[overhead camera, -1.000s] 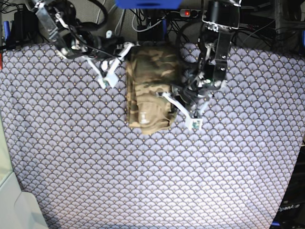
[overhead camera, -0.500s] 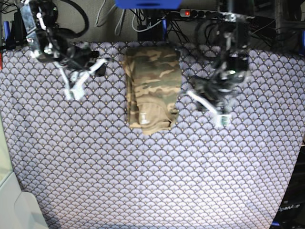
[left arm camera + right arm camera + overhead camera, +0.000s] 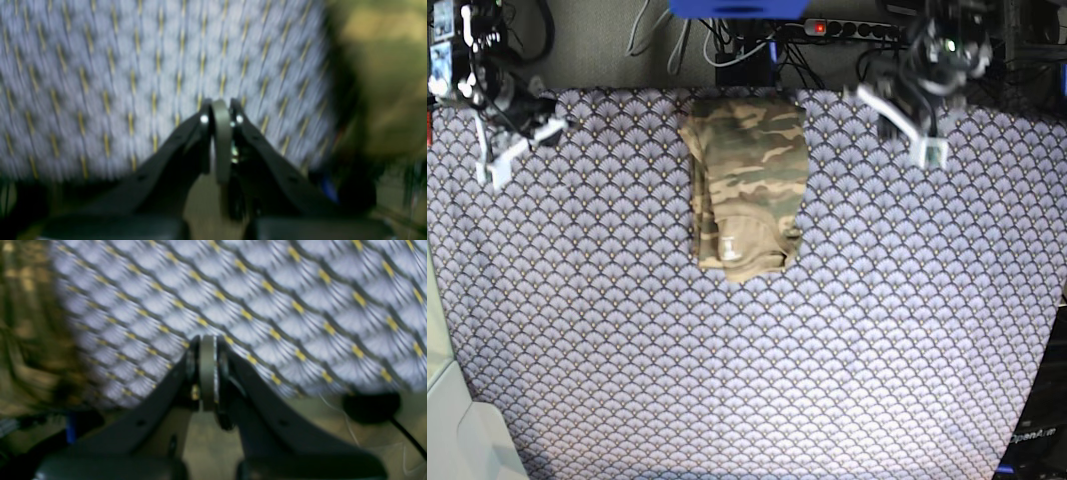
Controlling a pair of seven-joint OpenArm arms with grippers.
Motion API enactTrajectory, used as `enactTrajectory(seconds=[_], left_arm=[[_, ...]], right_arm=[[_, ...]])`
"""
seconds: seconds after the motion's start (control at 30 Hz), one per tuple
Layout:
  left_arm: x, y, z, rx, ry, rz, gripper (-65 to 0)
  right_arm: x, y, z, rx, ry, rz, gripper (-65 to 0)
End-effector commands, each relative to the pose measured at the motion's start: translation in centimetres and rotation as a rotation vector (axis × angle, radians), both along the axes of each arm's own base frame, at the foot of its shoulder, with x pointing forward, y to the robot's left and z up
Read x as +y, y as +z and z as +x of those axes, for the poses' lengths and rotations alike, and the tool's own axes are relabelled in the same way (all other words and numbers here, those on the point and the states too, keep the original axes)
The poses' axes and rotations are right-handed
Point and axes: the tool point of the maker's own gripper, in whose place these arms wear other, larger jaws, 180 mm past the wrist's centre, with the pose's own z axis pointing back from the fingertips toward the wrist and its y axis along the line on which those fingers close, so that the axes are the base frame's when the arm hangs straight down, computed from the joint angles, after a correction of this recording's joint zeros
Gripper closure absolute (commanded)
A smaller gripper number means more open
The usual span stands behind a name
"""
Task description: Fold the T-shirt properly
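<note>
On purple tablecloth [image 3: 757,380]: folded T-shirt [image 3: 747,180].

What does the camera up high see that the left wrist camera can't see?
Only the base view shows the whole folded T-shirt with its pale label, the right gripper, and the power strip. Only the left wrist view shows the left gripper from close up, its jaws pressed shut and holding nothing. Both show the purple tablecloth and some camouflage cloth.

Both arms pulled back from the T-shirt [image 3: 745,185]: left claw [image 3: 930,150] & right claw [image 3: 495,172] (both closed) now at far corners.
</note>
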Motion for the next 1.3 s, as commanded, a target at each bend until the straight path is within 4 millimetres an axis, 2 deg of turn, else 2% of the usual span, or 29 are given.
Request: enactTrajectory(seconds=[0.0, 0.17, 0.3, 0.43, 0.5, 0.6, 0.8, 0.87, 0.93, 1.0, 1.1, 1.17, 1.27], left_arm=[[0.0, 0.5, -0.2, -0.018, -0.002, -0.002, -0.5], [-0.2, -1.1, -4.4, 0.087, -0.006, -0.004, -0.5], [1.2, -2.9, -7.1, 0.170, -0.027, 0.071, -0.5], [2.4, -6.6, -10.3, 0.296, -0.014, 0.107, -0.5], [2.0, -8.8, -12.5, 0.379, -0.037, 0.104, -0.5], [1.2, -10.7, -13.2, 0.412, -0.061, 0.091, -0.5], [0.7, -12.3, -14.7, 0.421, -0.072, 0.081, -0.5], [0.8, -13.0, -15.6, 0.451, -0.065, 0.081, -0.5], [1.1, -13.9, -15.0, 0.451, -0.054, 0.084, -0.5], [1.3, -15.7, -15.4, 0.465, -0.052, 0.088, -0.5], [1.2, -18.3, -15.3, 0.446, -0.065, 0.094, -0.5], [1.1, -20.1, -16.1, 0.459, -0.084, 0.101, -0.5], [0.9, -22.4, -16.9, 0.472, -0.132, 0.119, -0.5]], right_arm=[[-0.5, 0.7, 0.1, -0.021, 0.008, -0.017, 0.0], [-0.6, -0.6, -3.1, 0.059, 0.001, -0.016, 0.0], [-0.6, -1.2, -4.4, 0.095, 0.002, -0.015, 0.0], [-0.7, -2.4, -6.0, 0.140, -0.018, -0.030, 0.0], [-1.1, -3.3, -6.9, 0.163, -0.030, -0.069, 0.0], [-1.5, -4.2, -7.9, 0.189, -0.046, -0.130, 0.0], [-1.7, -5.0, -10.4, 0.223, -0.050, -0.175, 0.0], [-0.8, -5.9, -11.4, 0.250, -0.028, -0.159, 0.0], [0.0, -7.3, -12.6, 0.288, -0.010, -0.147, 0.0], [0.4, -9.3, -14.4, 0.338, -0.004, -0.139, 0.0], [1.6, -12.2, -15.9, 0.382, 0.026, -0.124, 0.0], [2.1, -14.3, -17.6, 0.430, 0.045, -0.122, 0.0], [2.6, -17.2, -18.7, 0.450, 0.087, -0.127, 0.0]])
